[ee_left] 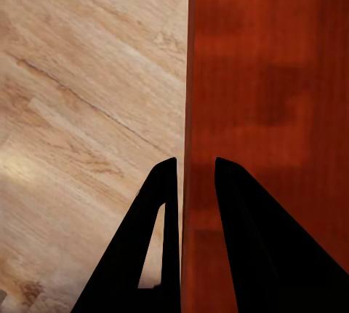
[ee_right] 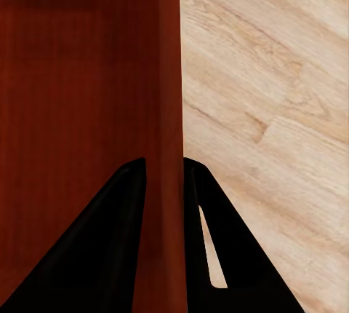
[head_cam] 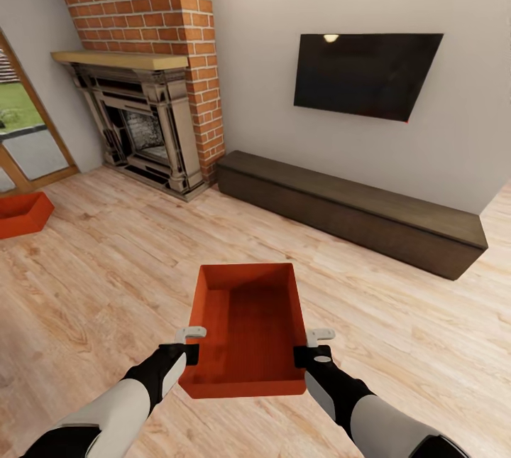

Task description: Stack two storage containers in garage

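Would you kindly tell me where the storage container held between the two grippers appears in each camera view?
Head view: held container at lower centre.
Left wrist view: its wall fills the right half.
Right wrist view: its wall fills the left half.
Shared landmark: light wood plank floor.

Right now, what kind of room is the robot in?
Probably a living room: there's a brick fireplace, a wall TV above a dark low bench, and a light wood plank floor.

Both arms reach forward toward 12 o'clock, wrists level. Left tool (head_cam: pixel 190 344) and right tool (head_cam: pixel 311 346) each pinch a side wall of the container (head_cam: pixel 248 316), one finger either side.
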Robot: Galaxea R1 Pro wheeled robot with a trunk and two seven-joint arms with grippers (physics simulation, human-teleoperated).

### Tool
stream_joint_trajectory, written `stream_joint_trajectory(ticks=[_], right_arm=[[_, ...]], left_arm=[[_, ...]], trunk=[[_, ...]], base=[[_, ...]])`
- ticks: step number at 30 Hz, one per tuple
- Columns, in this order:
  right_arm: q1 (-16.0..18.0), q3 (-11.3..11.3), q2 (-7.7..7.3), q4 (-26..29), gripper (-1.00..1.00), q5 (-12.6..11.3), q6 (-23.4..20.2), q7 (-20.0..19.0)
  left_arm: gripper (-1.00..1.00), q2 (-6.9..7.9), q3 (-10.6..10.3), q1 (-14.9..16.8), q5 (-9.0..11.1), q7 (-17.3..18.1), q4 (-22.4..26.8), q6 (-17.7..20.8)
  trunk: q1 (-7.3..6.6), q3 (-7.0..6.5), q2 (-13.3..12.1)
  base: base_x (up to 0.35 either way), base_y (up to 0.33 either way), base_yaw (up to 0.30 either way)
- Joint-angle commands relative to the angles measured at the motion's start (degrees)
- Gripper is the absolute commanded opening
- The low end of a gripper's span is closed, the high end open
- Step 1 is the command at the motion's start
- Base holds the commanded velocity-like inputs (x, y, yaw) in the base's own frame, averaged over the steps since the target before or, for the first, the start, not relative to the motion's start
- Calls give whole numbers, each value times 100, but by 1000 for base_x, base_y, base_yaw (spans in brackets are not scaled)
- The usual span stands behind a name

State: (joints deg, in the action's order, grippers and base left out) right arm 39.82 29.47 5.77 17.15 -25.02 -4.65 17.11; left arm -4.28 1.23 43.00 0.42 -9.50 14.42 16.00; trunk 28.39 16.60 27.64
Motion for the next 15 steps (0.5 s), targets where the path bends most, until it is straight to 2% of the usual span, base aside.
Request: stream_joint_trajectory(ticks=[1,15], right_arm=[[8,-20,-6,210,-100,14,79,-32],[8,-20,-14,210,-100,12,70,-32]], left_arm=[[-100,68,61,-2,-51,-35,0,43],[-100,68,61,-2,-51,-35,0,43]], trunk=[[3,0,9],[3,-128,9]], base=[[0,0,0],[0,0,0]])
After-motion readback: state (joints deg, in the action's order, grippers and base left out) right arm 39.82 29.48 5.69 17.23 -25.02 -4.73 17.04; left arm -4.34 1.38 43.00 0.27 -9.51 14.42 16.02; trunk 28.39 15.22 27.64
